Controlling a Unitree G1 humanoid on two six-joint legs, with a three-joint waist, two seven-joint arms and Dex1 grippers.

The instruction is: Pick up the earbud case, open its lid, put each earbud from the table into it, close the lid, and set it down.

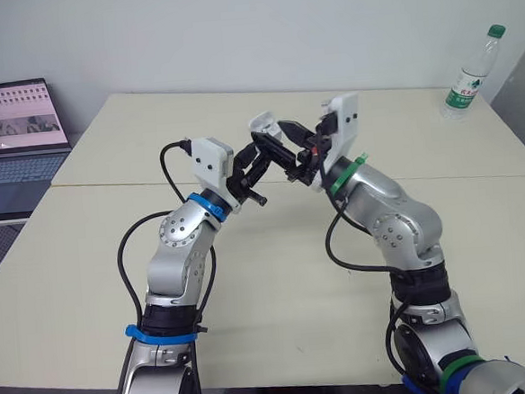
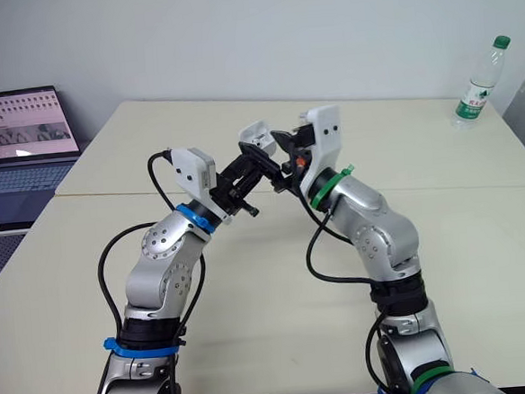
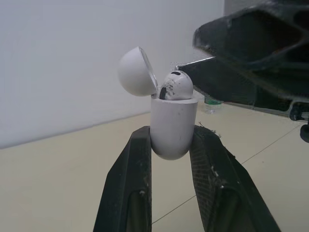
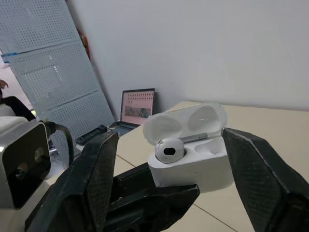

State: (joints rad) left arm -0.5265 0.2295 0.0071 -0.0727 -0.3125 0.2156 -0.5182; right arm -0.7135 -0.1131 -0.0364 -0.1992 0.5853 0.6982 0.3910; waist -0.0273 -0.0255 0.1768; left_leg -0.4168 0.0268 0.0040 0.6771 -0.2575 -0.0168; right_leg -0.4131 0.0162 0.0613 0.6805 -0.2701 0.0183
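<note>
From my head, my left pincer point(image 1: 261, 145) holds the earbud case point(image 1: 262, 122) above the table point(image 1: 277, 277). Left wrist: it clamps the case body, lid point(image 3: 136, 71) open, one earbud point(image 3: 176, 86) seated. Right wrist: my right pincer point(image 4: 171, 140) gapes wide, case between.

The right gripper's point(image 4: 170, 136) fingers stand spread wide on either side of the white earbud case point(image 4: 193, 164), its lid point(image 4: 186, 122) up and one earbud point(image 4: 169, 150) seated inside. The left gripper point(image 4: 157, 191) clamps the case from below; a laptop point(image 4: 137, 107) sits behind.
</note>
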